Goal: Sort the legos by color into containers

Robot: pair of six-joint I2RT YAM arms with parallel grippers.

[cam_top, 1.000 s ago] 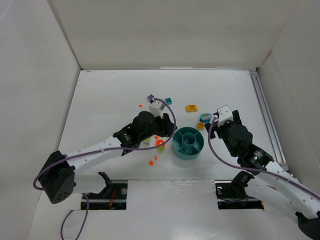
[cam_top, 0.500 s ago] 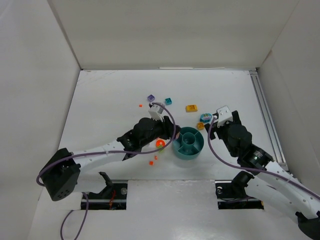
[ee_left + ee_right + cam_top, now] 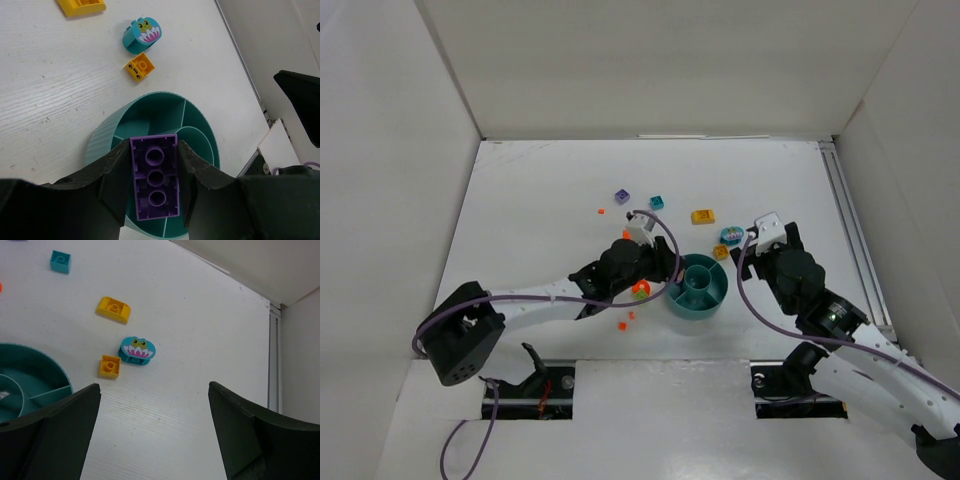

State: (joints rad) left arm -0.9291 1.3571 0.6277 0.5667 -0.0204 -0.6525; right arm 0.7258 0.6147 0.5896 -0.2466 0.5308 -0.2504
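My left gripper (image 3: pixel 154 180) is shut on a purple brick (image 3: pixel 154 176), underside up, held over the near-left rim of the round teal dish (image 3: pixel 197 137). In the top view the left gripper (image 3: pixel 658 272) sits at the dish's (image 3: pixel 697 286) left edge. My right gripper (image 3: pixel 154 432) is open and empty over bare table right of the dish (image 3: pixel 30 380). Loose pieces: small yellow brick (image 3: pixel 109 366), teal lily piece (image 3: pixel 137 350), yellow curved brick (image 3: pixel 114 309), teal brick (image 3: pixel 60 262), purple brick (image 3: pixel 621 197), orange bits (image 3: pixel 623 325).
White walls box in the table on three sides. A metal rail (image 3: pixel 850 235) runs along the right edge. An orange and green piece (image 3: pixel 640 291) lies under the left arm. Cut-outs with arm bases (image 3: pixel 530 385) sit at the near edge.
My left arm has moved right and nearer the dish, carrying the purple brick over its left rim. The right arm has not moved.
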